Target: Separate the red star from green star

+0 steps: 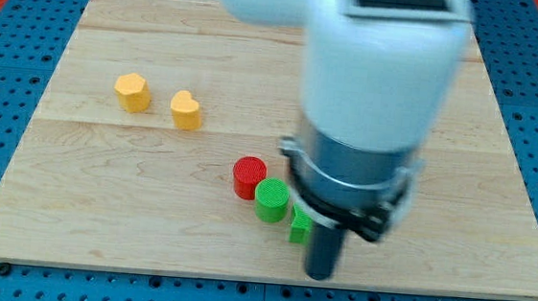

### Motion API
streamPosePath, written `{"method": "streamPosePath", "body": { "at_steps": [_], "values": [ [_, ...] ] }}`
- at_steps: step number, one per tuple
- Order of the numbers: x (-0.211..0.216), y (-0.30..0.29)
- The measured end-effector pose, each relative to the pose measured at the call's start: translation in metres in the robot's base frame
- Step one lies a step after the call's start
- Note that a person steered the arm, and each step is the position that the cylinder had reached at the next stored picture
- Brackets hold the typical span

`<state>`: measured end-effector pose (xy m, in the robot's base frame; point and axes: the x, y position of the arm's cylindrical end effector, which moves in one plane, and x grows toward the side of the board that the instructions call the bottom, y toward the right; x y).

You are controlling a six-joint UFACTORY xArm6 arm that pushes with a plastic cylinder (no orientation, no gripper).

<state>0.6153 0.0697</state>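
Note:
A small green block point(298, 228), its shape mostly hidden, shows at the left edge of my rod; it may be the green star. No red star shows; the arm's big white and grey body point(369, 101) hides the board's middle right. My tip point(320, 275) rests on the board near the view's bottom, just right of and below that green block, touching or almost touching it. A green cylinder point(271, 200) stands just left of the green block. A red cylinder point(249, 178) touches the green cylinder at its upper left.
Two yellow blocks lie at the view's left: a hexagon-like one point(132, 92) and a heart-like one point(186, 110). The wooden board point(100, 214) lies on a blue pegboard point(6, 72); its bottom edge is close below my tip.

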Motion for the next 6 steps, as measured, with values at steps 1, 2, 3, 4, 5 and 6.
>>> {"method": "streamPosePath", "body": {
  "at_steps": [1, 2, 3, 4, 5, 6],
  "values": [
    [0.002, 0.033],
    [-0.027, 0.054],
    [-0.069, 0.015],
    [-0.087, -0.035],
    [-0.130, -0.035],
    [-0.143, -0.004]
  ]
}}
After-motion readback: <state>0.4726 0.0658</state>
